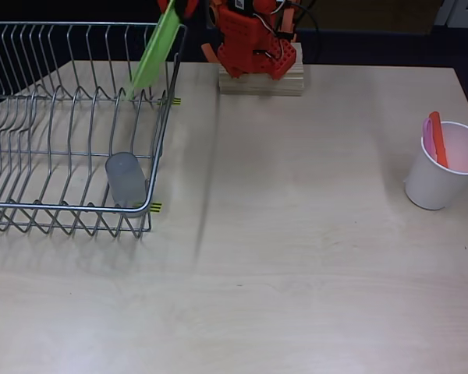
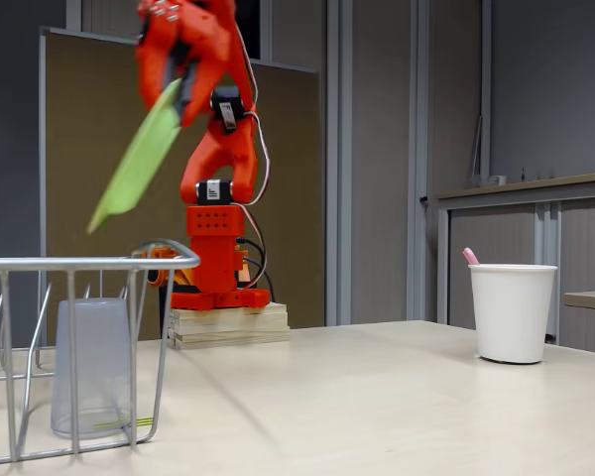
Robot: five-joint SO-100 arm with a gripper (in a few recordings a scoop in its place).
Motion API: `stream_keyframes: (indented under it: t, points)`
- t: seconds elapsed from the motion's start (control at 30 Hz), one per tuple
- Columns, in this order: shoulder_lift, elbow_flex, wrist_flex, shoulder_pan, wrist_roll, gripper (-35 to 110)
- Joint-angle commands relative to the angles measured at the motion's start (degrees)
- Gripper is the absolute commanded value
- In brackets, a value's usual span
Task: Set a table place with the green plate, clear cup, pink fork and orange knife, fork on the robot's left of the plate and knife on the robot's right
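Note:
The green plate (image 2: pixel 139 159) hangs tilted in the air above the wire rack, held by its upper rim in my gripper (image 2: pixel 178 84), which is shut on it. From overhead the green plate (image 1: pixel 156 51) shows edge-on over the rack's far right corner, with the gripper (image 1: pixel 174 8) at the top edge. The clear cup (image 1: pixel 125 177) stands upside down inside the rack near its front right corner, also the clear cup (image 2: pixel 91 365). The pink fork (image 1: pixel 428 136) and the orange knife (image 1: pixel 438 140) stand in a white paper cup (image 1: pixel 441 167) at the right.
The wire dish rack (image 1: pixel 62 132) takes up the table's left side, with its rim (image 2: pixel 79 264) below the plate. My arm's base sits on a wooden block (image 1: pixel 261 79) at the table's far edge. Bare tabletop (image 1: pixel 296 234) stretches between rack and white cup (image 2: pixel 513 309).

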Motion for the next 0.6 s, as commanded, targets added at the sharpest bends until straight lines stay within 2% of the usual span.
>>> stream_keyframes:
  t: [0.0, 0.23, 0.4, 0.57]
  points:
    - [3.3, 1.2, -3.5, -13.4, 7.0, 0]
    - [-3.9, 14.2, -15.8, -31.8, 24.9, 0]
    - [-12.1, 26.0, -22.7, -34.5, 40.3, 0]
    - [-21.6, 30.0, -29.7, -34.9, 47.5, 0]
